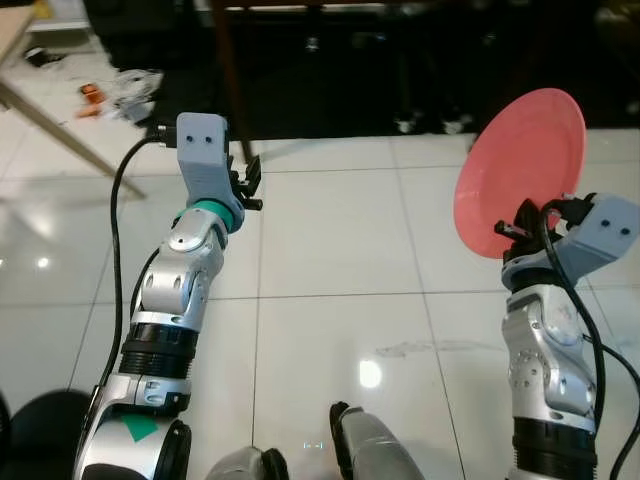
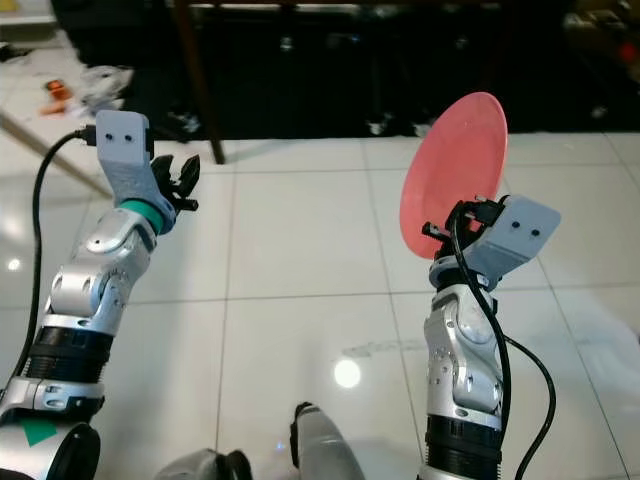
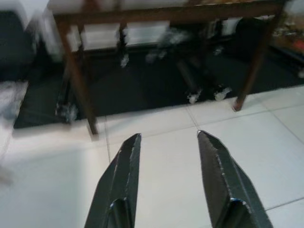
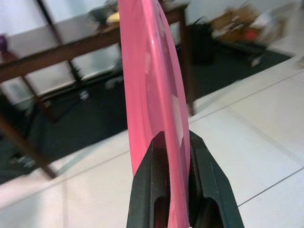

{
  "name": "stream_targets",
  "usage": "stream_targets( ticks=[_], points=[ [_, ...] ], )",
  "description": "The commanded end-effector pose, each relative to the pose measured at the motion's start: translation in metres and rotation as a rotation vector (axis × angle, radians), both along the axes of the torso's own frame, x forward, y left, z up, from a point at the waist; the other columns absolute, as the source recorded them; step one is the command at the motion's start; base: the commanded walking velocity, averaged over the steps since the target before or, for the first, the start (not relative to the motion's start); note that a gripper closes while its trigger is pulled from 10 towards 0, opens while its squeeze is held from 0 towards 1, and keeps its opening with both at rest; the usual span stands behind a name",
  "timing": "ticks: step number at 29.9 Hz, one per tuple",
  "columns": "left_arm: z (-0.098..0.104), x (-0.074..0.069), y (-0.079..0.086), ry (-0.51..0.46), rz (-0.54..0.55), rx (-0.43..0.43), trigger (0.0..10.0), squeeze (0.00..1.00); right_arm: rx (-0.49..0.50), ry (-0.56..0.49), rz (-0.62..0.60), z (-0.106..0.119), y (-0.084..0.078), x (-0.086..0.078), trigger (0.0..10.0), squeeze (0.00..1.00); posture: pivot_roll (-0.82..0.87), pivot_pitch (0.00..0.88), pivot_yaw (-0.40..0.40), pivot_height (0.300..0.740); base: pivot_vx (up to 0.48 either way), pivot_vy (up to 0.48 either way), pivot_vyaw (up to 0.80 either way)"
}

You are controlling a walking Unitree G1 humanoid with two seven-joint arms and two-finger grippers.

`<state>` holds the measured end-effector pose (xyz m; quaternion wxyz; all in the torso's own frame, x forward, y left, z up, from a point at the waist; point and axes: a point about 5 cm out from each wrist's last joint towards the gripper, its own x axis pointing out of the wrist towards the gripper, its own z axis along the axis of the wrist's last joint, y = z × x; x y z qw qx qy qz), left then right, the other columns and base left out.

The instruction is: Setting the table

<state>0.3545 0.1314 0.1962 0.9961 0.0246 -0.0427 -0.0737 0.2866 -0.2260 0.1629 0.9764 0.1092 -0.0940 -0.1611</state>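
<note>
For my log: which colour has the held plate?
Pink plate, clearest in left eye view.

A round pink plate [image 1: 522, 170] stands on edge above a white tiled floor [image 1: 340, 240], its lower rim pinched between the two black fingers [image 4: 152, 190] of the right gripper [image 4: 173, 156], its face turned toward the robot's left.

We find no words, brand names, numbers or signs that we can read anywhere in these views. The one mark we can make out is a plain green triangle [image 1: 139, 429] on the lower part of the left arm, and it carries no lettering.
</note>
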Motion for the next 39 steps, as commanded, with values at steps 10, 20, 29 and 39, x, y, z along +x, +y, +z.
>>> stream_targets(
  ticks=[10,20,29,39],
  points=[
    [-0.007,0.0,0.008,-0.032,0.032,0.113,10.0,0.0,-0.067,-0.055,0.074,0.012,0.015,0.007,10.0,0.0,-0.03,0.039,0.085,0.74,0.475,0.0,-0.07],
    [-0.003,0.001,0.006,-0.072,0.017,0.147,10.0,0.0,-0.079,-0.065,0.084,0.016,0.02,0.013,10.0,0.0,-0.03,0.044,0.087,0.74,0.477,0.0,0.0],
    [-0.003,0.001,0.003,-0.087,-0.019,0.167,10.0,0.0,-0.068,-0.053,0.057,0.014,0.015,0.013,10.0,0.0,-0.03,0.046,0.091,0.74,0.48,0.0,-0.74],
    [-0.002,0.002,0.003,-0.1,-0.014,0.174,10.0,0.0,-0.072,-0.083,0.09,0.018,0.02,0.016,10.0,0.0,-0.02,0.045,0.095,0.74,0.48,0.0,-0.32]
  ],
)
